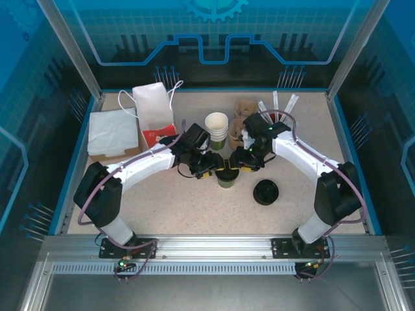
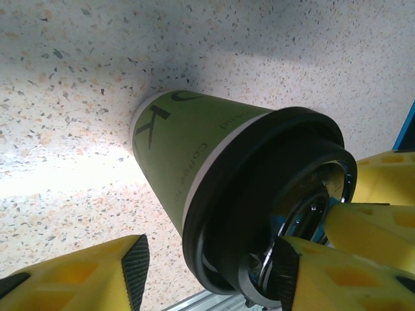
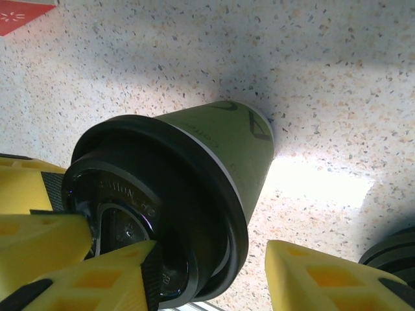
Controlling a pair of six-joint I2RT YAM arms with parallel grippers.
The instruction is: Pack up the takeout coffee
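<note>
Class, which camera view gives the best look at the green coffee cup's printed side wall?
The left wrist view: the cup shows its green wall and lettering large and lit, beside its black lid. The right wrist view shows mostly lid, with less wall. The top view shows the cup small, from above, mainly its lid.

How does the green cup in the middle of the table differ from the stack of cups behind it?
The takeout coffee wears a black lid; the stack of cups is open, showing a cream inside. The takeout coffee is a single cup; the stack of cups is several nested and looks taller. Both stand upright on the table.
</note>
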